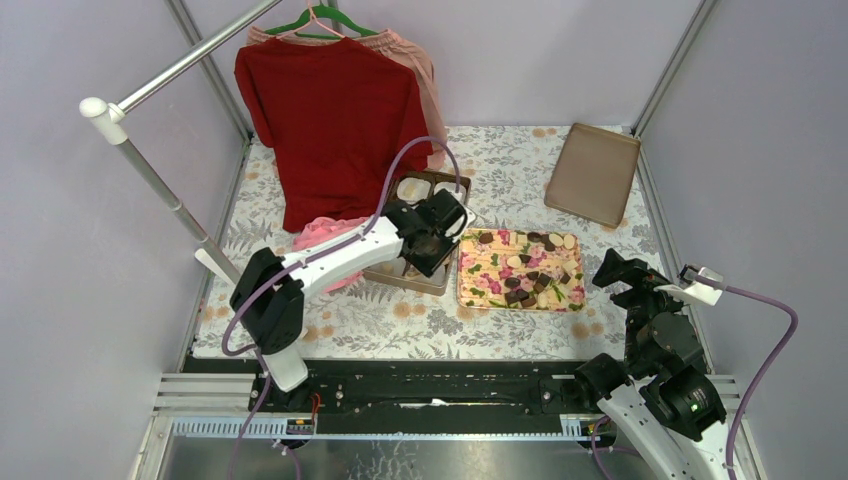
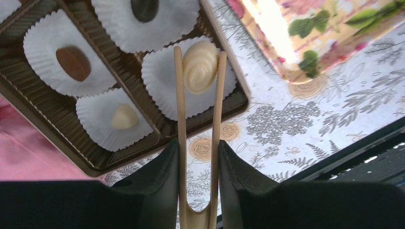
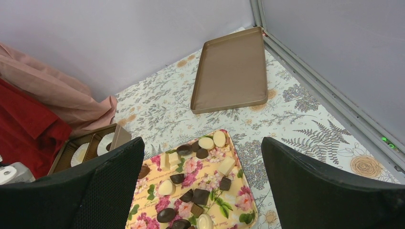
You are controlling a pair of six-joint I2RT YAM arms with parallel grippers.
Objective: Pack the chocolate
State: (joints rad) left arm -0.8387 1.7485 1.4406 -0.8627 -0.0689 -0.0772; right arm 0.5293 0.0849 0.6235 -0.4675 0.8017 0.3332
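My left gripper (image 1: 435,232) (image 2: 198,148) is shut on wooden tongs (image 2: 180,114). The tong tips pinch a cream oval chocolate (image 2: 199,66) just above a white paper cup (image 2: 160,93) in the brown box (image 2: 57,136). Other cups there hold a brown oval piece (image 2: 73,63), a cream piece (image 2: 123,117) and a dark piece (image 2: 144,8). Several dark and cream chocolates (image 1: 530,285) (image 3: 200,195) lie on the flower-patterned tray (image 1: 478,290) (image 3: 241,191). My right gripper (image 1: 625,275) (image 3: 201,143) is open and empty, above the table right of the tray.
A flat brown lid (image 1: 592,172) (image 3: 231,71) lies at the back right. A red shirt (image 1: 330,120) hangs from a rail at the back left, with pink cloth (image 1: 325,235) beside the box. Grey walls close in the table.
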